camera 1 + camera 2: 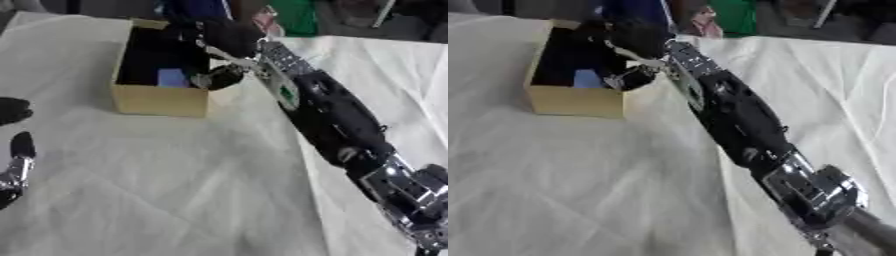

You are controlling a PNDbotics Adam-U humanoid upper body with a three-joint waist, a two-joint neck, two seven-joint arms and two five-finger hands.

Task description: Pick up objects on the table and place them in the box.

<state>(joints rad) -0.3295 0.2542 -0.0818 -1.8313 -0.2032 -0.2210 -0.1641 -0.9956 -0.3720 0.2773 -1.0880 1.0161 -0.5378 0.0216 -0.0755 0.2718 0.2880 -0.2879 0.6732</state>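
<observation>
The right arm [337,117] comes in from about five o'clock and stretches diagonally toward eleven o'clock, across a table [175,200] covered with a pale, creased cloth. At its end the right hand [210,42] hangs over the open top of a cardboard box [157,100], which stands on the cloth at about eleven o'clock in the left eye view. The hand is a dark shape against the box's dark inside, and whether its fingers are clenched, released or grasping something cannot be told; one dark rounded part of it shows just at the box's right wall, near the rim. Inside the box, low against the near wall, lies a small blue thing [172,78], its shape too blurred to name. The box's near wall is plain tan and faces six o'clock. The left hand [16,165] shows only at the nine o'clock edge of the left eye view, well apart from the box, raised above the cloth with its fingers relaxed and roughly level, holding nothing. Beyond the table's far edge, at about twelve o'clock, something green [293,17] and something dark blue [192,9] stand in the background.
</observation>
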